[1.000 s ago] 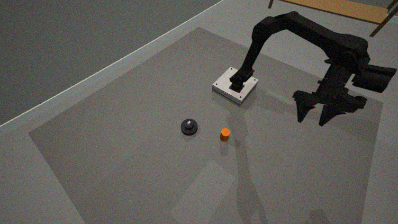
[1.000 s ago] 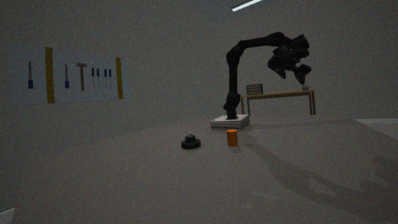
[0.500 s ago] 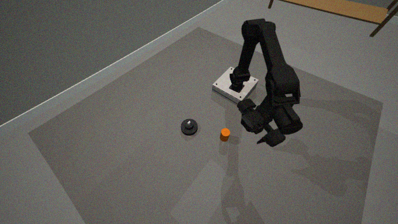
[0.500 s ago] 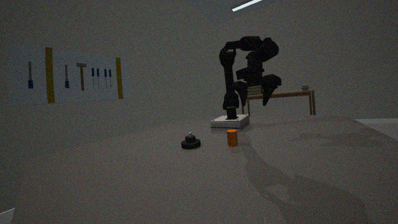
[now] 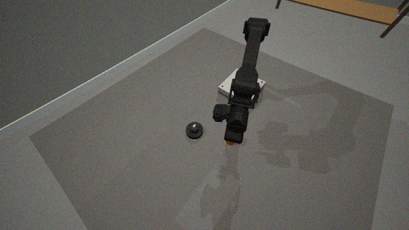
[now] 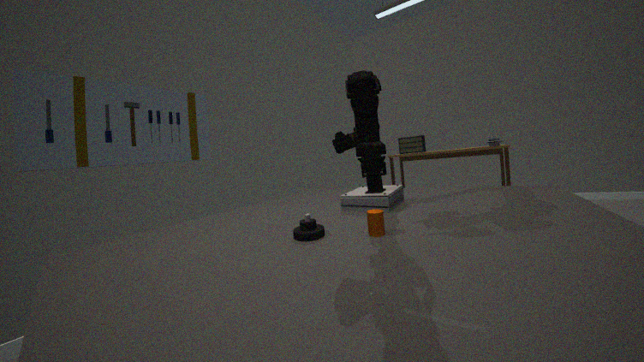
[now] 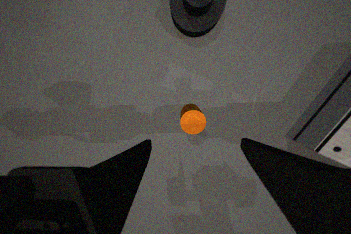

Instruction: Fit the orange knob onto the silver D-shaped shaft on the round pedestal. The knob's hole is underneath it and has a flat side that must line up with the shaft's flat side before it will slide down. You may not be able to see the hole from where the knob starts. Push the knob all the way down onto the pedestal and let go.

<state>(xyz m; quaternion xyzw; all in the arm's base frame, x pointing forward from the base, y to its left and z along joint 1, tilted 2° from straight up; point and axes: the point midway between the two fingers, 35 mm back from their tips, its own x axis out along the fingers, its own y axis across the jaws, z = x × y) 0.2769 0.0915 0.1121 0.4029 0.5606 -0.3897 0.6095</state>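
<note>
The orange knob (image 5: 230, 143) (image 6: 375, 222) (image 7: 193, 122) is a plain cylinder standing upright on the table. The arm largely covers it in the top view. Its underside hole is hidden. The dark round pedestal (image 5: 194, 136) (image 6: 308, 234) stands to the left of the knob in the top and exterior views, and at the top edge of the wrist view (image 7: 194, 27), partly cut off. The small silver shaft (image 5: 193, 125) (image 6: 307, 216) points up from it, bare; its flat side cannot be made out. My gripper (image 7: 194, 143) is open and empty, pointing down above the knob. The knob shows between and slightly beyond the fingertips.
The arm's white base plate (image 5: 225, 85) (image 6: 364, 202) (image 7: 349, 146) is behind the knob in the top and exterior views and at the right of the wrist view. A wooden bench (image 5: 340, 4) (image 6: 450, 153) stands far back. Arm shadows cross the table.
</note>
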